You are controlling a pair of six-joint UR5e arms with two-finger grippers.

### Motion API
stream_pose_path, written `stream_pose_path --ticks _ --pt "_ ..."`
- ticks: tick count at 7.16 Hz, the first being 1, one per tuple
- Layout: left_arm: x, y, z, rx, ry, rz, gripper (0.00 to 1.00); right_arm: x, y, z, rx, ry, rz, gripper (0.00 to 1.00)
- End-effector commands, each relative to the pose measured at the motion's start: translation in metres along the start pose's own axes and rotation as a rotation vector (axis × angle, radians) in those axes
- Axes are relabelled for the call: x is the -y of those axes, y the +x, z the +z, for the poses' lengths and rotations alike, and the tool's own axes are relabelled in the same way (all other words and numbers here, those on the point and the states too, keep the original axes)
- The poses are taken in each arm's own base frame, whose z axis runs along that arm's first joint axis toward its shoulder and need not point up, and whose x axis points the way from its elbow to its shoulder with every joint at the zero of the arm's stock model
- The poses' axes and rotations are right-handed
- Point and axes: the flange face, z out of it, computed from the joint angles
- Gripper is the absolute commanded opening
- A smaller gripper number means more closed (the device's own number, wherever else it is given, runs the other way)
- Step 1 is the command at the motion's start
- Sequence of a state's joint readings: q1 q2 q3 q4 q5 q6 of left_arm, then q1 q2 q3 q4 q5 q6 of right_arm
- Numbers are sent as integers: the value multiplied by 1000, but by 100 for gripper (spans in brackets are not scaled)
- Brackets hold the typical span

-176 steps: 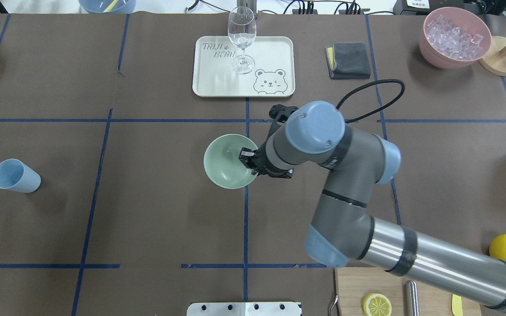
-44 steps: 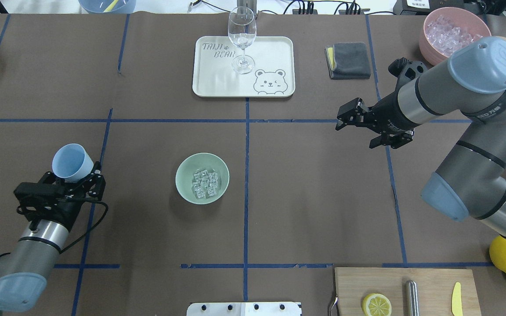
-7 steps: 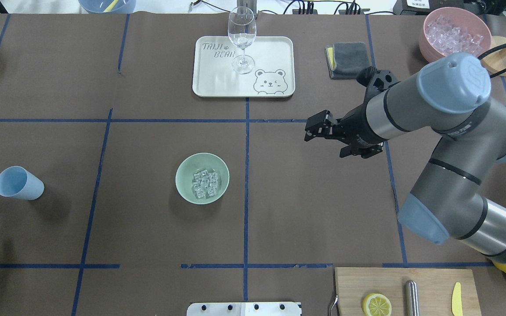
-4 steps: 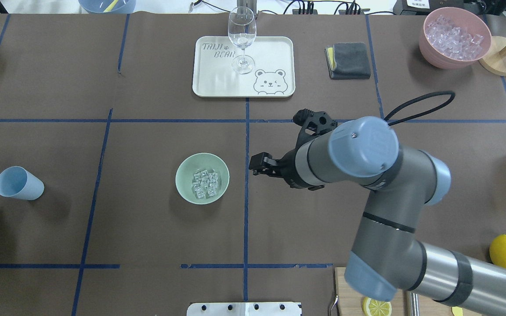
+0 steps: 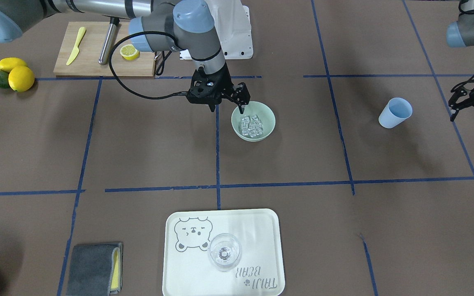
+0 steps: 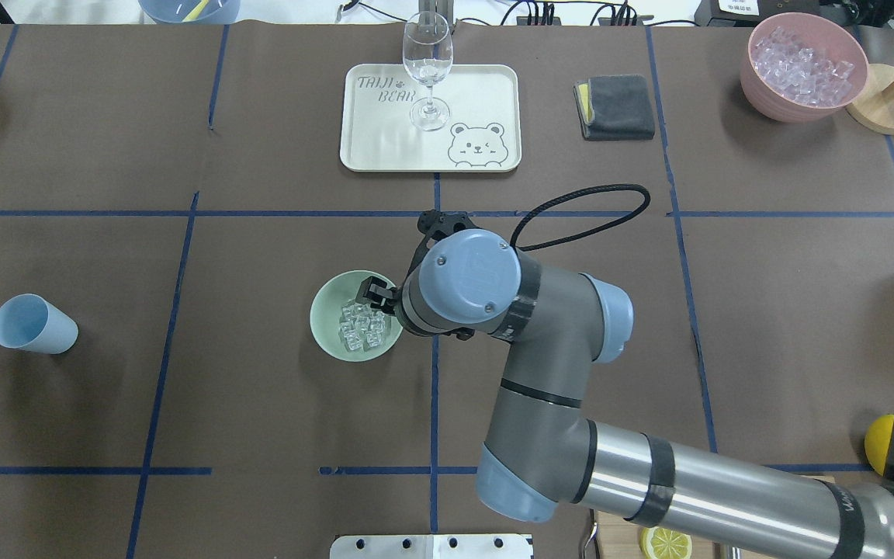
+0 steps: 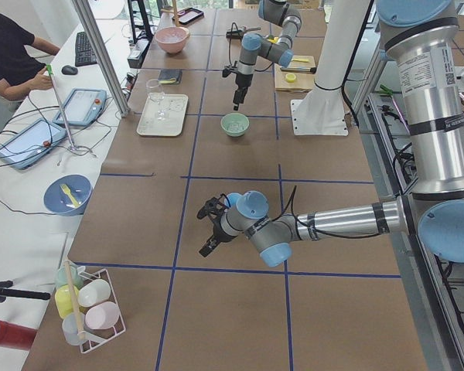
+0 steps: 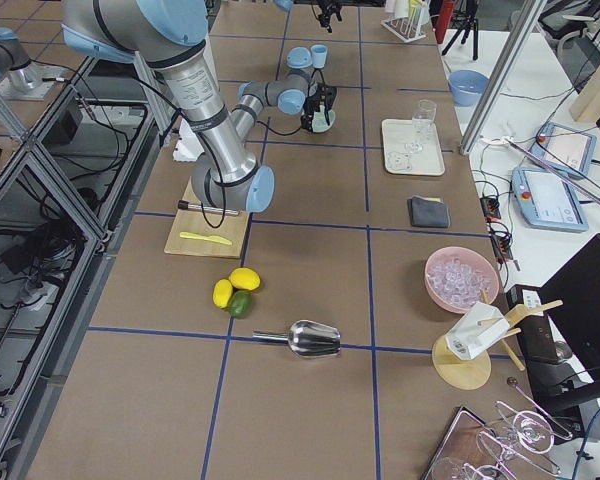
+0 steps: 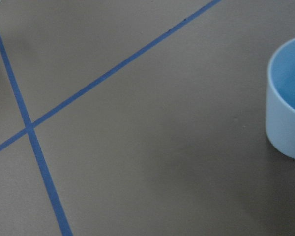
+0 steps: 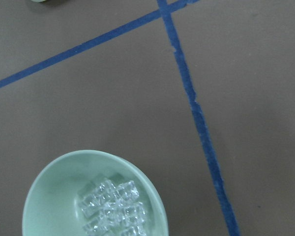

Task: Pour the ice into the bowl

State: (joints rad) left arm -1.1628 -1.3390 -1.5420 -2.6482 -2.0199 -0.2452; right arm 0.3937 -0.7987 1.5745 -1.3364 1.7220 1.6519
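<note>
The ice (image 5: pixel 252 125) lies heaped in the pale green bowl (image 5: pixel 268 112), which sits upright near the middle of the worktop (image 5: pixel 294 164), so to my eye the pouring itself looks done and the trouble now would come from the arms. The right hand (image 5: pixel 226 110) hangs at the bowl's edge, spread wide and carrying nothing, with one of its fingers (image 5: pixel 241 105) pointing down over the rim on the robot's side; I cannot tell whether it touches the rim or only hovers above it. If that arm drops or swings sideways from here, I'd expect the finger to catch the rim and shove or tip the bowl, which looks light and sits on smooth brown paper. The cubes are small and slick, so any that spill would likely skitter far across the worktop and be awkward to gather. A clumsy grasp on the thin rim could also let the bowl twist. Well apart, toward the worktop's far left end, the left hand (image 5: pixel 471 115) is likewise spread and empty beside the blue cup (image 5: pixel 395 112), which a careless sweep could knock over.
</note>
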Motion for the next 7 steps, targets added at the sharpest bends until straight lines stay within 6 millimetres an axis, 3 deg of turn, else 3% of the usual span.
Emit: stream_pose_path --ticks 1,2,4,5,6,7 --pt "33 -33 -12 -37 -86 -149 100 -1 -24 23 -31 25 10 100" --pt "39 -43 -19 -54 -121 -201 100 -6 -19 37 -55 35 2 100" --pt "61 -47 -35 -59 -143 -250 100 -19 -8 51 -84 28 -15 89" --pt "61 -51 -36 -52 -151 -262 100 -22 -9 51 -83 24 -12 50" --pt "58 -54 -34 -47 -183 -289 100 -23 -9 50 -80 20 -18 0" --pt "56 -55 -34 -50 -210 -311 100 -23 -9 47 -74 17 -21 0"
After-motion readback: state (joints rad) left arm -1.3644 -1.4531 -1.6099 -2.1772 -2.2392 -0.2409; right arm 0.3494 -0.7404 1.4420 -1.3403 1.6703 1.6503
